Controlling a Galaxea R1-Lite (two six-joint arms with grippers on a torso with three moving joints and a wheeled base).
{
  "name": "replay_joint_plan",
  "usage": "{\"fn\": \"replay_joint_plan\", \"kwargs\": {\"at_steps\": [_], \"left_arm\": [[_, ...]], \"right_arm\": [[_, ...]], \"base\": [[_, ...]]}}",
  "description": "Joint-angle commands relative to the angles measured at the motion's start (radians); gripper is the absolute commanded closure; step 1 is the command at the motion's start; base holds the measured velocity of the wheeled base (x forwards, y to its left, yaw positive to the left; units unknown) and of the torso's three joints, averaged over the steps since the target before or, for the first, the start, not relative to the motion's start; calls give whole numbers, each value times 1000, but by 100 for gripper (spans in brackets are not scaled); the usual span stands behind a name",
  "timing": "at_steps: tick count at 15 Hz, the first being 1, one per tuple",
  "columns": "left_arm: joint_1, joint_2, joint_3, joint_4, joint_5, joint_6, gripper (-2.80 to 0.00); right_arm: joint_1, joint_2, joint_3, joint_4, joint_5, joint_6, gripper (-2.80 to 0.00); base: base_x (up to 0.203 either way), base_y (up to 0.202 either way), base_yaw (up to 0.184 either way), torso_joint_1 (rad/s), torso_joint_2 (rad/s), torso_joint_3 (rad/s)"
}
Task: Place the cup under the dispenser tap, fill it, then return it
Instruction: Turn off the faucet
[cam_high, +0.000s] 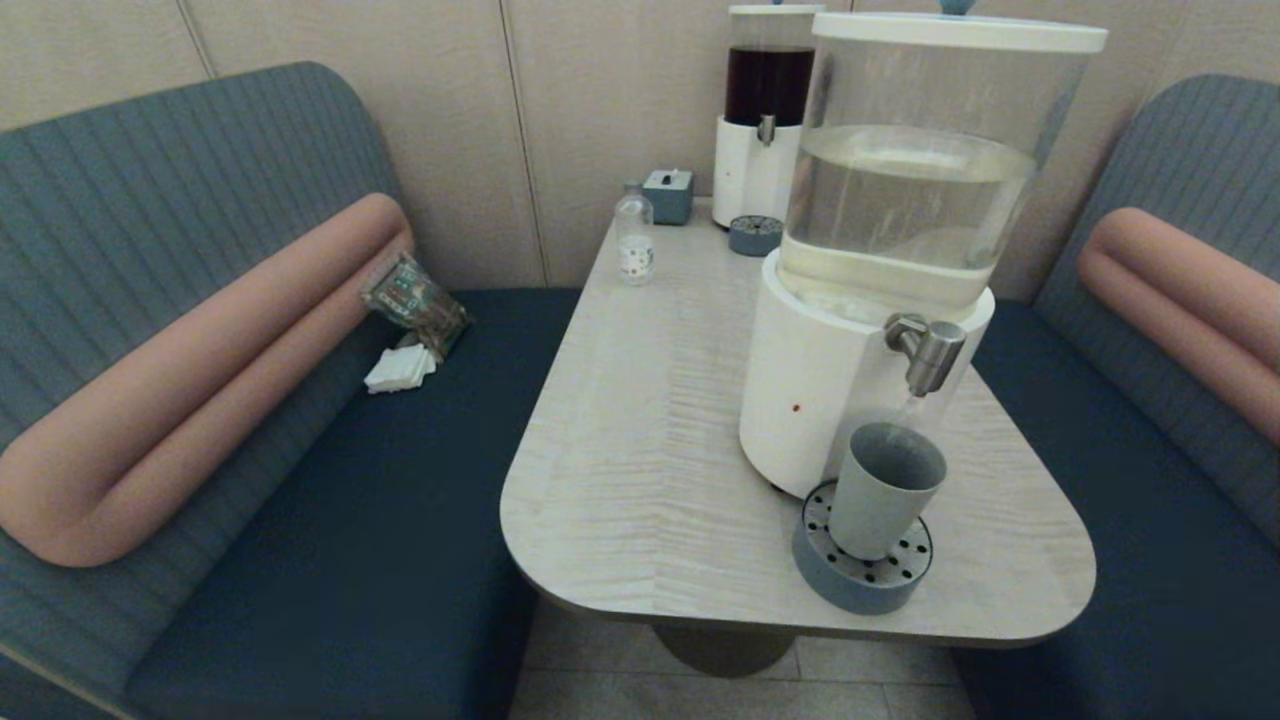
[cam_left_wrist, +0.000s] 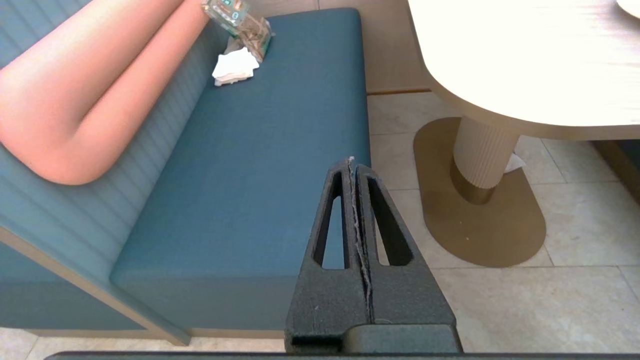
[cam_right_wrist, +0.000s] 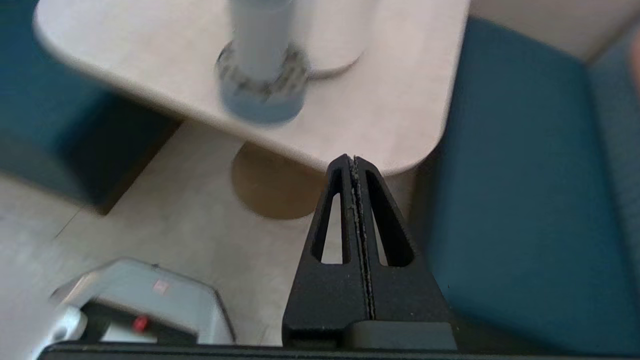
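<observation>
The grey-blue cup (cam_high: 884, 487) stands upright on the round perforated drip tray (cam_high: 860, 570), directly beneath the brushed-metal dispenser tap (cam_high: 928, 348) of the big white-based dispenser (cam_high: 820, 390) with its clear-liquid tank. In the right wrist view the cup (cam_right_wrist: 260, 37) and the drip tray (cam_right_wrist: 262, 92) show on the table, far from my right gripper (cam_right_wrist: 354, 159), which is shut and empty, low beside the table's near corner. My left gripper (cam_left_wrist: 351, 161) is shut and empty, hanging over the bench seat edge and floor. Neither arm shows in the head view.
A smaller dark-liquid dispenser (cam_high: 765, 110), its small tray (cam_high: 755, 235), a clear plastic bottle (cam_high: 634, 235) and a small box (cam_high: 668, 195) stand at the table's far end. Napkins (cam_high: 400, 370) and a packet (cam_high: 415, 300) lie on the left bench. The table pedestal (cam_left_wrist: 482, 160) stands on the floor.
</observation>
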Motion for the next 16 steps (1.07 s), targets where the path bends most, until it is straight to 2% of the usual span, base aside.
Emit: {"fn": "replay_joint_plan", "kwargs": {"at_steps": [1, 3, 5, 7, 9, 10, 12, 14, 16], "left_arm": [[1, 1, 0, 0, -1, 0, 0], [1, 1, 0, 0, -1, 0, 0], [1, 1, 0, 0, -1, 0, 0], [1, 1, 0, 0, -1, 0, 0], [1, 1, 0, 0, -1, 0, 0], [1, 1, 0, 0, -1, 0, 0], [1, 1, 0, 0, -1, 0, 0], [1, 1, 0, 0, -1, 1, 0], [-1, 1, 0, 0, 1, 4, 0]], "right_arm": [[23, -160, 72, 14, -4, 2, 0], [28, -245, 172, 10, -53, 5, 0], [29, -250, 273, -91, -161, 52, 0], [30, -250, 416, -264, -189, 83, 0], [30, -250, 575, -510, -199, 93, 0], [30, -250, 606, -580, -201, 98, 0], [30, -250, 609, -571, -202, 106, 0], [30, -248, 600, -485, -197, 103, 0], [30, -247, 593, -477, -202, 151, 0]], "base": [[0, 0, 0, 0, 0, 0], [0, 0, 0, 0, 0, 0], [0, 0, 0, 0, 0, 0], [0, 0, 0, 0, 0, 0], [0, 0, 0, 0, 0, 0], [0, 0, 0, 0, 0, 0], [0, 0, 0, 0, 0, 0], [0, 0, 0, 0, 0, 0], [0, 0, 0, 0, 0, 0]]}}
